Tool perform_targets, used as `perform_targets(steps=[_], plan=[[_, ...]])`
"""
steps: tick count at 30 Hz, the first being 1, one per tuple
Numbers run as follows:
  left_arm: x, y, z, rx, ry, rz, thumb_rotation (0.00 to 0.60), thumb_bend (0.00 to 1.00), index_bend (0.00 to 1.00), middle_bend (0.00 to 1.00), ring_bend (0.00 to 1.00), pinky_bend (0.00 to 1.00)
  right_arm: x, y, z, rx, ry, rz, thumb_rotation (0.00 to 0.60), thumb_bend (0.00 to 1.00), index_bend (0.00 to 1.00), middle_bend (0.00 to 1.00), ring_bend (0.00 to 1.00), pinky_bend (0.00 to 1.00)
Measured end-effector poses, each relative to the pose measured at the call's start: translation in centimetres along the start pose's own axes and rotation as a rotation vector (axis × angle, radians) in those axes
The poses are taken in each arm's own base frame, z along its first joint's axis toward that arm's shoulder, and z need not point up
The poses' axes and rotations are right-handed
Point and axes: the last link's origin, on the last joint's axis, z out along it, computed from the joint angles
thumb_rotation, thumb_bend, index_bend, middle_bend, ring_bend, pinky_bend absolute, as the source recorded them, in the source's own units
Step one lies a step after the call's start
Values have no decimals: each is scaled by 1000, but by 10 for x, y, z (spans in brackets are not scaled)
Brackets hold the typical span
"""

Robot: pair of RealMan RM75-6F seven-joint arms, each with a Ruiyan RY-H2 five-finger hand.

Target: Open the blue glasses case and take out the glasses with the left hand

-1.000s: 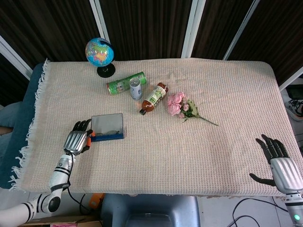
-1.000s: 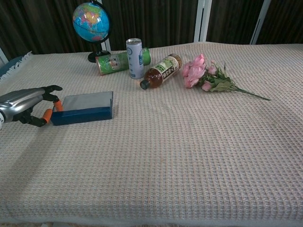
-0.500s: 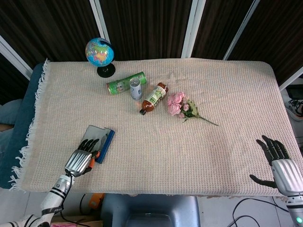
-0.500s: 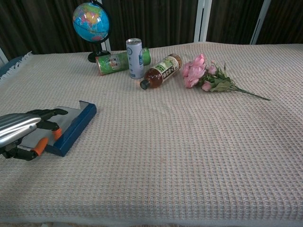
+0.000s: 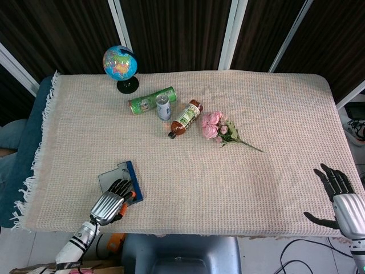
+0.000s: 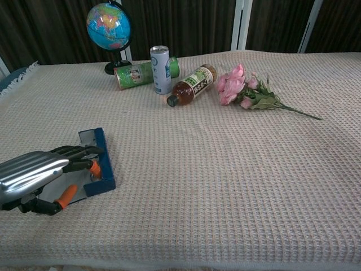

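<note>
The blue glasses case lies near the table's front left edge, turned at an angle, its grey face up. In the chest view the blue glasses case shows a blue side wall and a grey surface. My left hand grips the case's near end, fingers lying over the top and thumb over the grey surface. Seen from the chest, the left hand shows orange fingertips against the case. Part of the glasses' thin rim is visible by a fingertip. My right hand hovers with its fingers spread at the front right edge, holding nothing.
At the back left stand a globe, a lying green can, an upright can and a lying brown bottle. A pink flower bunch lies mid-table. A woven cloth covers the table.
My left hand has pulled the case toward the front edge, turning it as it went. The right hand has barely moved.
</note>
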Motion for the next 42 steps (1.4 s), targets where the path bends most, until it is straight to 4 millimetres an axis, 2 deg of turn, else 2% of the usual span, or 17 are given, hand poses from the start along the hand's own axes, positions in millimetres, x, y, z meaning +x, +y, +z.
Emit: perform_targets(steps=[12,28,35,42], plan=[[-2,28,21,-62,36,52,600,627,174,0,0,0,7,4,-5,2,25,19,600,64,0,0,0,0],[-3,47,63,-52,87,73,600,625,215,0,0,0,14,10,-9,-6,45,40,600,64,0,0,0,0],[2,48,86,-15,102,64,600,630,198,0,0,0,16,12,-9,-12,51,45,600,64,0,0,0,0],[8,39,105,55,111,45,600,628,188,0,0,0,17,13,-9,-15,51,46,600,64,0,0,0,0]])
